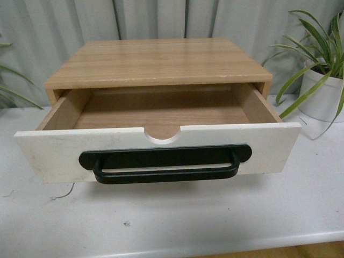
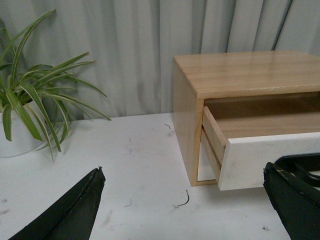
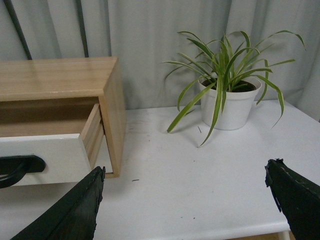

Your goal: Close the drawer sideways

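Observation:
The drawer [image 1: 54,153] is pulled well out of a light wood cabinet [image 1: 156,62]. It has a white front panel, a long black bar handle [image 1: 166,164] and a semicircular notch in its top edge. Its light wood inside is empty. Neither arm shows in the front view. My left gripper [image 2: 184,200] is open and empty, low over the table beside the drawer's left end [image 2: 260,160]. My right gripper [image 3: 185,200] is open and empty, beside the drawer's right end [image 3: 45,157].
A potted spider plant [image 1: 322,75] in a white pot stands right of the cabinet, also in the right wrist view [image 3: 227,95]. Another plant [image 2: 30,115] stands to the left. The white table's front edge [image 1: 215,244] is near. A grey curtain hangs behind.

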Robot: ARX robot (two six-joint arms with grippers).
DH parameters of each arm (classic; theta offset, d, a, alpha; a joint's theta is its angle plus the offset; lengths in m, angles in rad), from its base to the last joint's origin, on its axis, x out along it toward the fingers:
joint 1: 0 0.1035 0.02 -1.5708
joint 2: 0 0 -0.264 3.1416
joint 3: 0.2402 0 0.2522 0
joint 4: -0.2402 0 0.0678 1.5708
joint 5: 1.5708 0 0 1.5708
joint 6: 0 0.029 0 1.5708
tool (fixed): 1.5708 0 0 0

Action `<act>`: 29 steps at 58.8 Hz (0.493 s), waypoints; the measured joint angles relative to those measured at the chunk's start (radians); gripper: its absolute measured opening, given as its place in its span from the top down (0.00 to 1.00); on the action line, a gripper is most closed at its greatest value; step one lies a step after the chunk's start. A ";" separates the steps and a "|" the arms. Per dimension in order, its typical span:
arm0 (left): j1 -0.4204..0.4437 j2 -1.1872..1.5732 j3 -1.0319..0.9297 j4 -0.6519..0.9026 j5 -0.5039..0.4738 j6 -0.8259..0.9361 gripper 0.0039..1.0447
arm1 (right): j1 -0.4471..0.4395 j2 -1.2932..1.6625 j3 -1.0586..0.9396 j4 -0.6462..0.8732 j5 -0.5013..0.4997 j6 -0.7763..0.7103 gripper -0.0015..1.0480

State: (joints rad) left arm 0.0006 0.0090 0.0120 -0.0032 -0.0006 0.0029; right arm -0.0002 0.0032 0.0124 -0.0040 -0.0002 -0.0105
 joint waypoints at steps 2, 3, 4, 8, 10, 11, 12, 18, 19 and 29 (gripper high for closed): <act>0.000 0.000 0.000 0.000 0.000 0.000 0.06 | 0.000 0.000 0.000 0.000 0.000 0.000 0.06; 0.000 0.000 0.000 0.000 0.000 0.000 0.06 | 0.000 0.000 0.000 0.000 0.000 0.000 0.06; 0.000 0.000 0.000 0.000 0.000 0.000 0.06 | 0.000 0.000 0.000 0.000 0.000 0.000 0.06; 0.000 0.000 0.000 0.000 0.000 0.000 0.06 | 0.000 0.000 0.000 0.000 0.000 0.000 0.06; 0.000 0.000 0.000 0.000 0.000 0.000 0.06 | 0.000 0.000 0.000 0.000 0.000 0.000 0.06; 0.000 0.000 0.000 0.000 0.000 0.000 0.06 | 0.000 0.000 0.000 0.000 0.000 0.000 0.06; 0.000 0.000 0.000 0.000 0.000 0.000 0.06 | 0.000 0.000 0.000 0.000 0.000 0.000 0.06; 0.000 0.000 0.000 0.000 0.000 0.000 0.06 | 0.000 0.000 0.000 0.000 0.000 0.000 0.06; 0.000 0.000 0.000 0.000 0.000 0.000 0.06 | 0.000 0.000 0.000 0.000 0.000 0.000 0.06; -0.066 0.100 0.006 0.074 0.272 0.063 0.06 | 0.132 0.289 0.100 -0.029 0.050 0.166 0.06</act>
State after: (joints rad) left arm -0.0654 0.1089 0.0185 0.0708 0.2710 0.0654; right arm 0.1314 0.2920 0.1123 -0.0330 0.0498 0.1555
